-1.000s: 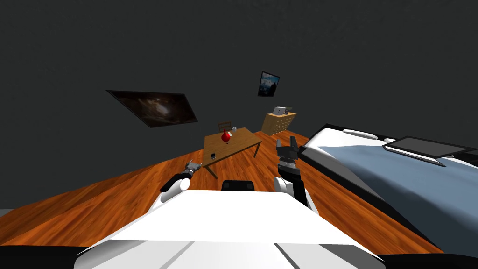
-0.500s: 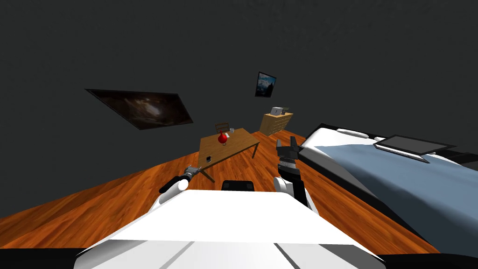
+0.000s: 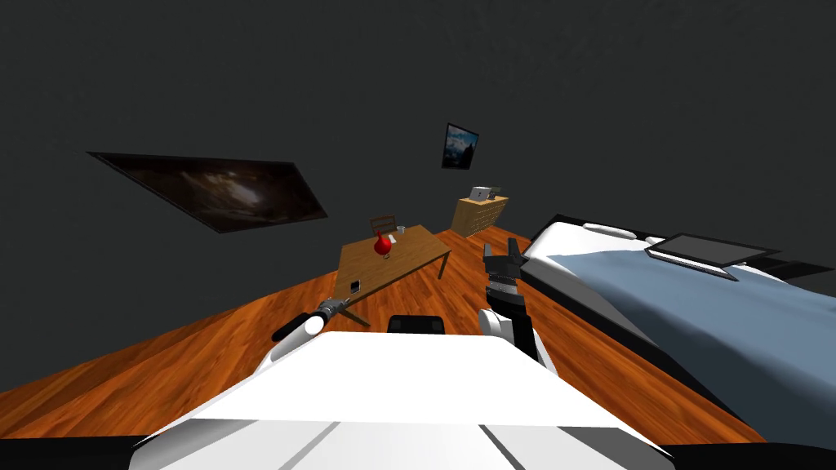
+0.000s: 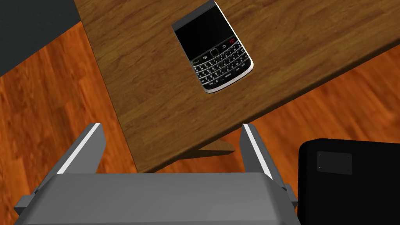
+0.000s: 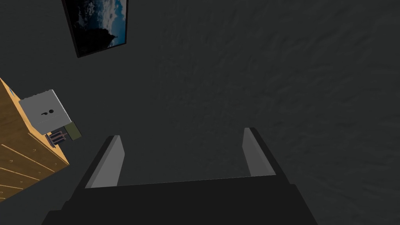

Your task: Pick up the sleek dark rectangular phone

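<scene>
Hovering left gripper (image 4: 170, 127), released and empty, just short of the black rectangular silver-rimmed keypad phone (image 4: 213, 50)

The phone lay flat on the brown wooden table (image 4: 136, 78) near its corner, ahead of the left gripper's two spread light grey fingers and apart from them, with the keypad end nearer and the screen end farther. Its long axis ran on a slant to the line between the two fingers, neither along it nor square to it, so I judged that the coming reach called for a turn of the wrist as well as a move forward and down. The right gripper (image 3: 501, 253) stood raised well apart from the table, toward the blue-covered bed (image 3: 694, 310), its fingers likewise spread on nothing; the left arm was plainly the nearer
</scene>
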Available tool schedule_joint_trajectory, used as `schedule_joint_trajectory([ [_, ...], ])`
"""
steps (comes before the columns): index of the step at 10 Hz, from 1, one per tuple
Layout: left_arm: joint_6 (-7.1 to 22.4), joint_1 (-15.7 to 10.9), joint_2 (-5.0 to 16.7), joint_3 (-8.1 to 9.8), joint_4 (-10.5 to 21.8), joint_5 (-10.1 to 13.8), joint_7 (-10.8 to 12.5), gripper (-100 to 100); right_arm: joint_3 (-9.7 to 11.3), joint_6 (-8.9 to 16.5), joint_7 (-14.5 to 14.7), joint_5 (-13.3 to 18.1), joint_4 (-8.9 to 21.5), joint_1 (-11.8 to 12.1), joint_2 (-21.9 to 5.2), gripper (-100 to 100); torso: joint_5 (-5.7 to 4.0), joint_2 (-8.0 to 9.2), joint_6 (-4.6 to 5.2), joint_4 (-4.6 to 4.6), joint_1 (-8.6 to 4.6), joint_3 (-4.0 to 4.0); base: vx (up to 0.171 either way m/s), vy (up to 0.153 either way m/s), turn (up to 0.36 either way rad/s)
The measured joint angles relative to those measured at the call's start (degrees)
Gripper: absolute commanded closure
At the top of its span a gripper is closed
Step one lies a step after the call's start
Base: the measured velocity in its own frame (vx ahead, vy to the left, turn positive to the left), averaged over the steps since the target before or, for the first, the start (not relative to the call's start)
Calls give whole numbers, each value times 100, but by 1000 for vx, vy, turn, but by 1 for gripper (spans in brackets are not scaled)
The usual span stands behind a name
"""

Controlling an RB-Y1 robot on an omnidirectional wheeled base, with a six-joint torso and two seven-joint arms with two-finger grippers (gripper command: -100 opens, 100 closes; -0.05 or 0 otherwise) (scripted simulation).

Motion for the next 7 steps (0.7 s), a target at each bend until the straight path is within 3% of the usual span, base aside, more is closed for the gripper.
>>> schedule_joint_trajectory([
  [3, 177, -57, 46, 146, 328, 152, 179, -100, 0, 0, 0, 0, 0, 0, 0, 0, 1, -1, 1, 1, 1, 0, 90, -37, -50],
  [7, 586, -262, 180, 464, 898, 323, 604, -100, 0, 0, 0, 0, 0, 1, 0, 0, -1, -14, -1, -3, -4, -8, 118, -47, -51],
])
